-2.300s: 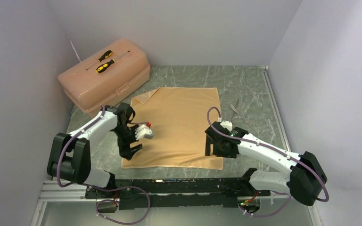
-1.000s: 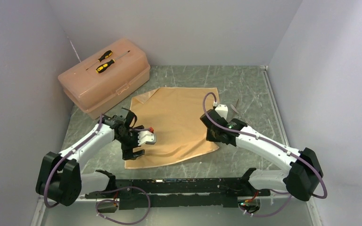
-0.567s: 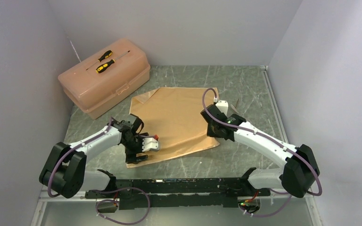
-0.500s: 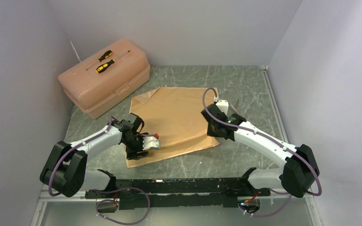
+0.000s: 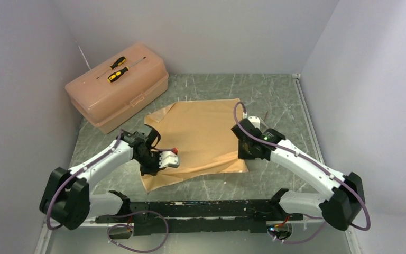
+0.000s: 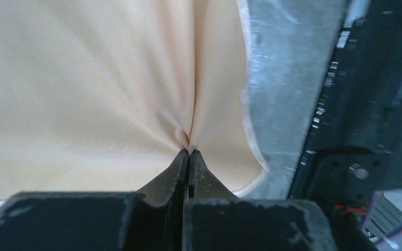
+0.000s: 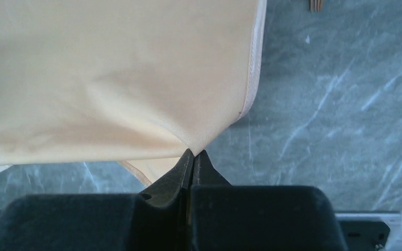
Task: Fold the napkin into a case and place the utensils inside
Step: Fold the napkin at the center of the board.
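The peach-tan napkin [image 5: 201, 132] lies spread and creased on the grey marble table [image 5: 275, 90]. My left gripper [image 5: 151, 168] [image 6: 189, 151] is shut on a pinch of cloth just inside the napkin's near-left edge [image 6: 209, 104]. My right gripper [image 5: 245, 154] [image 7: 192, 152] is shut on the near-right corner of the napkin [image 7: 136, 78], which hangs slightly off the table. Of the utensils, only golden fork tines [image 7: 316, 5] show, at the top edge of the right wrist view. In the top view my right arm hides most of them.
A pink plastic toolbox [image 5: 117, 90] with two yellow-and-black screwdrivers [image 5: 117, 69] on its lid stands at the back left. The black mounting rail [image 5: 201, 209] runs along the near edge. Grey walls close in both sides and the back.
My left gripper has moved over the napkin's near-left part and shut on it. The right gripper, now holding its corner, has shifted slightly to the near right, and the near edge has puckered.
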Controlling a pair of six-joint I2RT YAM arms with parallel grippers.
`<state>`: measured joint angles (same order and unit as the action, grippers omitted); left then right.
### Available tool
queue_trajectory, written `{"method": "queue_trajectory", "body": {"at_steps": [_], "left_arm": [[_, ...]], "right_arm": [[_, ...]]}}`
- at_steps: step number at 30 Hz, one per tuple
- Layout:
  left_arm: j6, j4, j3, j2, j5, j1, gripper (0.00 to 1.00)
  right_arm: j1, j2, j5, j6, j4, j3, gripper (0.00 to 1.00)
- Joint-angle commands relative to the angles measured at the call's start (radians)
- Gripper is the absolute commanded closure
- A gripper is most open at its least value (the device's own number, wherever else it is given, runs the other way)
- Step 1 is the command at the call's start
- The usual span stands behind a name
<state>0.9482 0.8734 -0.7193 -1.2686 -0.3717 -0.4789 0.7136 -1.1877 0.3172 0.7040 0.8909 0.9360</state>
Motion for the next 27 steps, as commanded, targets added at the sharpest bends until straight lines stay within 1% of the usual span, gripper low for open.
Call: {"method": "queue_trajectory", "body": {"at_steps": [1,5,8,10,13,17,22,27], "left_arm": [[0.04,0.251,-0.088,0.088,-0.115,-0.014,0.97],[0.055,0.341,-0.101,0.141,-0.123,-0.017,0.97],[0.045,0.345,-0.096,0.156,-0.117,-0.018,0.97],[0.021,0.297,-0.099,0.135,-0.097,-0.018,0.97],[-0.053,0.177,-0.137,0.084,-0.03,-0.016,0.97],[-0.13,0.0,-0.225,0.009,0.095,-0.017,0.97],[-0.16,-0.192,-0.289,-0.131,0.235,-0.013,0.97],[-0.158,-0.294,-0.305,-0.248,0.321,0.01,0.97]], "right_arm": [[0.013,0.107,-0.066,0.0,0.176,0.031,1.0],[0.028,0.169,-0.122,0.042,0.211,0.006,1.0],[0.03,0.171,-0.12,0.05,0.199,0.02,1.0],[0.029,0.147,-0.086,0.035,0.177,0.063,1.0],[0.025,0.071,0.001,-0.019,0.134,0.172,1.0],[-0.015,-0.061,0.079,-0.11,0.007,0.277,1.0],[-0.118,-0.199,0.086,-0.21,-0.201,0.281,1.0],[-0.185,-0.335,0.129,-0.27,-0.33,0.273,1.0]]}}
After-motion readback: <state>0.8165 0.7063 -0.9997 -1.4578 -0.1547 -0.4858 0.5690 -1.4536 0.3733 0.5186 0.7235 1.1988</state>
